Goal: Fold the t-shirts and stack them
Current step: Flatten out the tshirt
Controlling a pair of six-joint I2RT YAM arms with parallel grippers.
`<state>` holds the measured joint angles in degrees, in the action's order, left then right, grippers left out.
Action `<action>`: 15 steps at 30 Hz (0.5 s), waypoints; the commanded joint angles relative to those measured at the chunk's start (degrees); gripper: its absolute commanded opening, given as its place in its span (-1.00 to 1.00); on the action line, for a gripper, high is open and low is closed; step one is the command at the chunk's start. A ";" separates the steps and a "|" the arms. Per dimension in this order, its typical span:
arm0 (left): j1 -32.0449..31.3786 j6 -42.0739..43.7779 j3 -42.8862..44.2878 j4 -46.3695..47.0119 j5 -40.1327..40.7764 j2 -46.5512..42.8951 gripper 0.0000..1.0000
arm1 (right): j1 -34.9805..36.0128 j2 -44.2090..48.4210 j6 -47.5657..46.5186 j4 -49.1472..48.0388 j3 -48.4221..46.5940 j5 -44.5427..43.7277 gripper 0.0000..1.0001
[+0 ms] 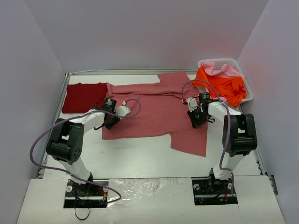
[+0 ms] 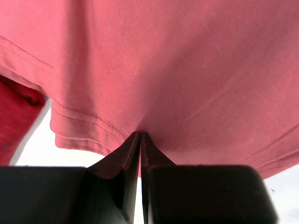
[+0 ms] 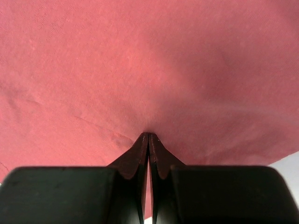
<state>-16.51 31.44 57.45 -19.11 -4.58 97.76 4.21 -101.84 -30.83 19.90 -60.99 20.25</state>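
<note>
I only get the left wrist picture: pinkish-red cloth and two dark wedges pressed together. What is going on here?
Observer: Those wedges are the left gripper, shut on a rose-red t-shirt. The top view shows the shirt spread flat on the table.
Visitor: Is the other arm doing anything?
Observer: The right gripper is shut on the same shirt, toward its right side.
Visitor: And the darker red at my left edge?
Observer: That is a dark crimson t-shirt, folded into a neat rectangle at the table's far left.
</note>
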 commanded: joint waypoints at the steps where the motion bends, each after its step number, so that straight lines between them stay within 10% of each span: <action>1: -0.45 1.61 -3.39 -5.58 0.97 -1.08 -0.90 | 0.10 2.26 -1.51 5.15 3.77 -3.64 -1.00; 15: -3.09 3.19 -6.56 -11.56 0.88 -4.94 -0.95 | 0.27 7.27 -3.62 10.33 6.32 -3.46 -1.00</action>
<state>-19.18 33.85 52.99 -23.57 -4.10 93.21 4.23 -97.12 -33.12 24.45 -55.99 18.63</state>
